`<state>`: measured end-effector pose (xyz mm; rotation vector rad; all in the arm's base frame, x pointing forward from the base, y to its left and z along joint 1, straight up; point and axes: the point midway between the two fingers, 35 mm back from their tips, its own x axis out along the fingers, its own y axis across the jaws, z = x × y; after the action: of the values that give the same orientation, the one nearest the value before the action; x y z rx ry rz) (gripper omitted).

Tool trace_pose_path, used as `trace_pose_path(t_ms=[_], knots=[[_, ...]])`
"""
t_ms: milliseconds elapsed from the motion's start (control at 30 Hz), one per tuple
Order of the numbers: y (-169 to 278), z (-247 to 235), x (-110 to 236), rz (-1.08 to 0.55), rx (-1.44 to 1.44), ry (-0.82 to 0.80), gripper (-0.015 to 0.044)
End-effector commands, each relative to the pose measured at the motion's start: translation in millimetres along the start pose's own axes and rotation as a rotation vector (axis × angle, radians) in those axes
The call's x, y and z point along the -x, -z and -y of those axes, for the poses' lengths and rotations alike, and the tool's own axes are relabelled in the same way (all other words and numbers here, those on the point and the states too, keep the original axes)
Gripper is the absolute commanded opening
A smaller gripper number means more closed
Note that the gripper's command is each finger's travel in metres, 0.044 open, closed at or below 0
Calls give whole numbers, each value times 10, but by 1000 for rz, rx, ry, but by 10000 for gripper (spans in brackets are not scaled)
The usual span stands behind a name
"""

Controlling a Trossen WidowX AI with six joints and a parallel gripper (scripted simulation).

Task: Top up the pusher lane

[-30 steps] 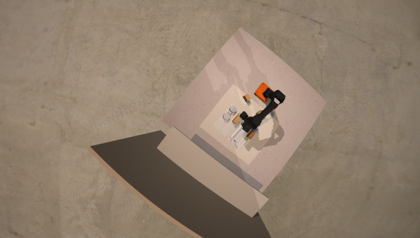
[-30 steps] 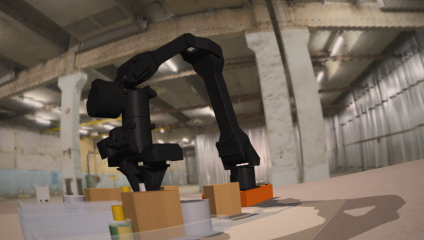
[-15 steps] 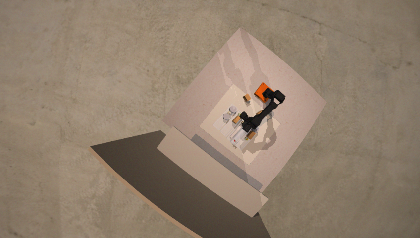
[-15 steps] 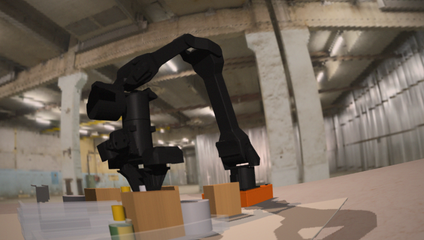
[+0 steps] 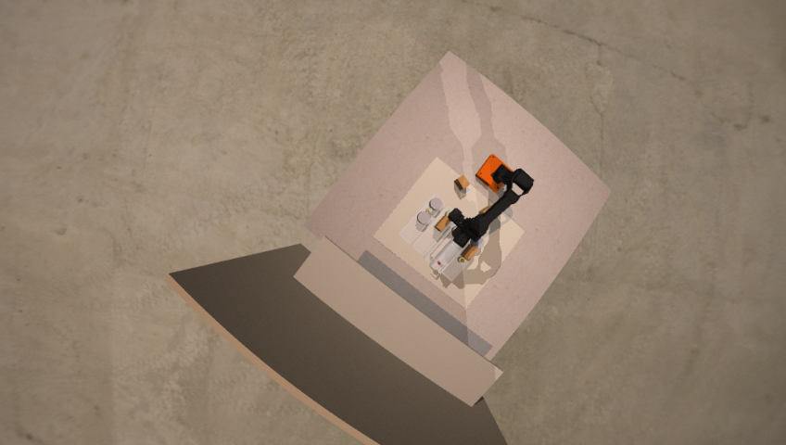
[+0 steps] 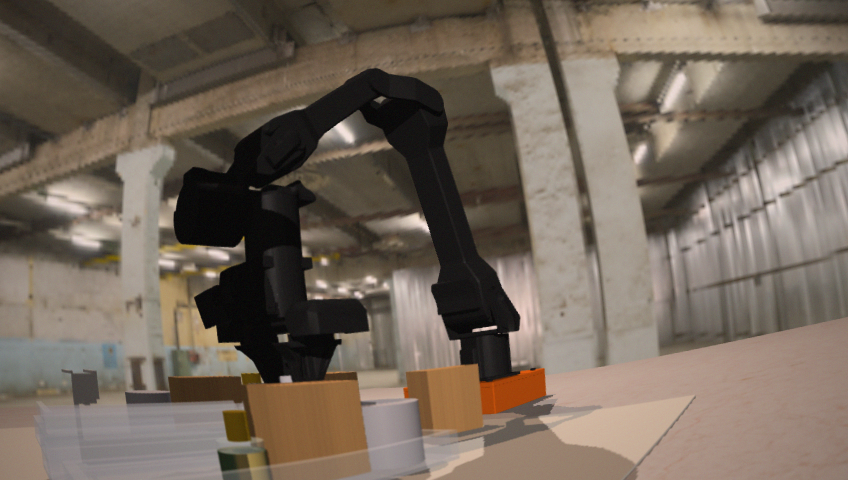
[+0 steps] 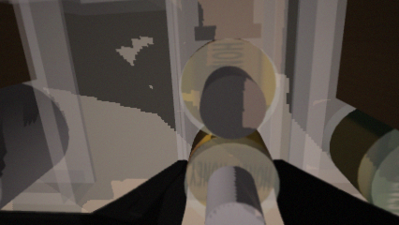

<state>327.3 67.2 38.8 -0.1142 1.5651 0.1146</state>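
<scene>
My gripper [image 7: 229,169] [image 6: 290,371] [image 5: 459,237] is shut on a honey jar [image 7: 229,171] with a grey lid and holds it upright between the clear walls of a lane [image 7: 300,84] [image 5: 441,259]. A matching honey jar [image 7: 229,89] stands in the same lane right behind the held one; in the wrist view the two overlap, so I cannot tell whether they touch. In the exterior view a wooden block [image 6: 306,419] hides most of the held jar and the lane floor.
An olive-green jar [image 7: 361,152] [image 6: 241,460] lies right of the lane and a grey jar [image 7: 28,136] left of it. Two grey jars [image 5: 436,205] [image 5: 424,219] stand in a neighbouring lane. Wooden blocks [image 5: 462,182] [image 5: 442,222] [image 5: 470,252] [image 6: 445,397] stand around the lanes. The arm's orange base [image 5: 489,170] [image 6: 512,389] sits behind.
</scene>
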Motion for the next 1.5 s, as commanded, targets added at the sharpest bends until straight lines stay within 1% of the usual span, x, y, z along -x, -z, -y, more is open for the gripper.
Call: trace_pose_path(t_ms=[0, 1467], knots=[[-67, -4, -10, 29, 3, -2, 0], [-4, -4, -48, 29, 3, -2, 0]])
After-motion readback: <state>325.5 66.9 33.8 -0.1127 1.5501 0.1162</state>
